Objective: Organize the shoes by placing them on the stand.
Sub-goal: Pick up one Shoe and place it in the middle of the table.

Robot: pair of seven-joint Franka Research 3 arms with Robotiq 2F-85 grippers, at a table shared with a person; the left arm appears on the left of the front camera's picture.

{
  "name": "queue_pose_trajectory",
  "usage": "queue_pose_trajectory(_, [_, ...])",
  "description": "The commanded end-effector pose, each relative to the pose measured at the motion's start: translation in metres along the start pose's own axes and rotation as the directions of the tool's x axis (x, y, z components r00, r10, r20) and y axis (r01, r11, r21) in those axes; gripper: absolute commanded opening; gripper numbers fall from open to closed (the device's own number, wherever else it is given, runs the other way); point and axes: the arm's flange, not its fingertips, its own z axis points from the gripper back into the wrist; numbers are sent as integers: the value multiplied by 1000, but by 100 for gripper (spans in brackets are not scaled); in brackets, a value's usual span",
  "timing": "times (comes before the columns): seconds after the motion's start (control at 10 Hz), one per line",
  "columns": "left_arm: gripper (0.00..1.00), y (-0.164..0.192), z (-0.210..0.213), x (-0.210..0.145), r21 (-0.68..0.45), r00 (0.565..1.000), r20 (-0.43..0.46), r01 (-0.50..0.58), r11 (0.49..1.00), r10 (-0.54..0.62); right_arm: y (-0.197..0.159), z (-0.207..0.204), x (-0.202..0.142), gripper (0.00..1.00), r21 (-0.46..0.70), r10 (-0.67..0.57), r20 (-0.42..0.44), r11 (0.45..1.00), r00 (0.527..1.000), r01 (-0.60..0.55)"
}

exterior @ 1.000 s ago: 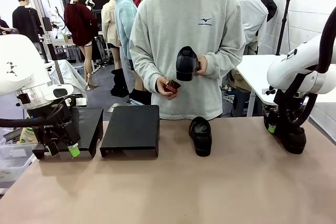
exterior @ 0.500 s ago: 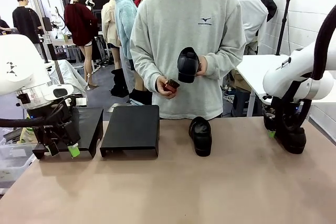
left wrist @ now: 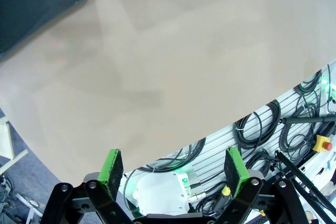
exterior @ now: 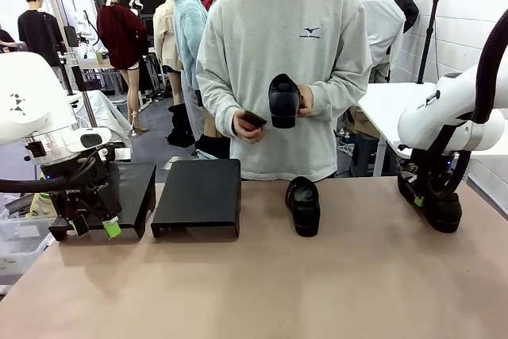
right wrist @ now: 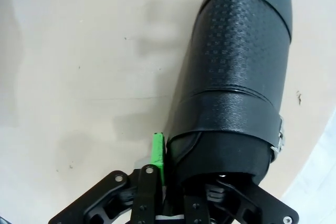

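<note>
right claw (right wrist: 178, 163) grasping the heel collar of a plain black round-toed shoe (right wrist: 236, 77) at the right end of the beige worktop (exterior: 317, 291). advise: lift straight, sole level, towards the low matte-black stand (exterior: 198, 184). left claw (left wrist: 173, 163) released, idle.

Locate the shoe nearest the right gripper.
Front view: the shoe sits by the right edge of the table, at the right gripper, well right of the other shoe lying mid-table.

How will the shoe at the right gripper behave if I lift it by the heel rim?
The right gripper pinches just the heel rim, so the shoe will probably hang toe-down. Its embossed upper looks fairly stiff and grippy, so slipping seems unlikely.
</note>
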Motion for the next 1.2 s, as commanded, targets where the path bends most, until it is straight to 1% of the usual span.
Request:
queue_pose_trajectory(0.0, [100, 0, 1, -1, -20, 1000, 1, -7, 1000, 7, 3, -3, 0, 0, -23, -29, -2, 999, 1000, 29])
queue_pose_trajectory(0.5, [100, 0, 1, -1, -20, 1000, 1, -7, 1000, 7, 0, 3, -4, 0, -23, -64, -4, 998, 998, 64])
queue_pose_trajectory(0.6, [100, 0, 1, -1, -20, 1000, 1, -7, 1000, 7, 6, 17, -9, 0, -39, -89, 17, 995, 996, 89])
queue_pose_trajectory(0.7, [100, 0, 1, -1, -20, 1000, 1, -7, 1000, 7, 18, 47, -20, 0, -66, -119, 47, 990, 992, 121])
queue_pose_trajectory(0.9, [100, 0, 1, -1, -20, 1000, 1, -7, 1000, 7, 45, 102, -43, 0, -117, -166, 112, 977, 980, 179])
queue_pose_trajectory(1.0, [100, 0, 1, -1, -20, 1000, 1, -7, 1000, 7, 59, 122, -56, 0, -149, -225, 119, 959, 967, 241])
queue_pose_trajectory(1.1, [100, 0, 1, -1, -20, 1000, 1, -7, 1000, 7, 78, 138, -71, 0, -158, -254, 142, 948, 957, 275])
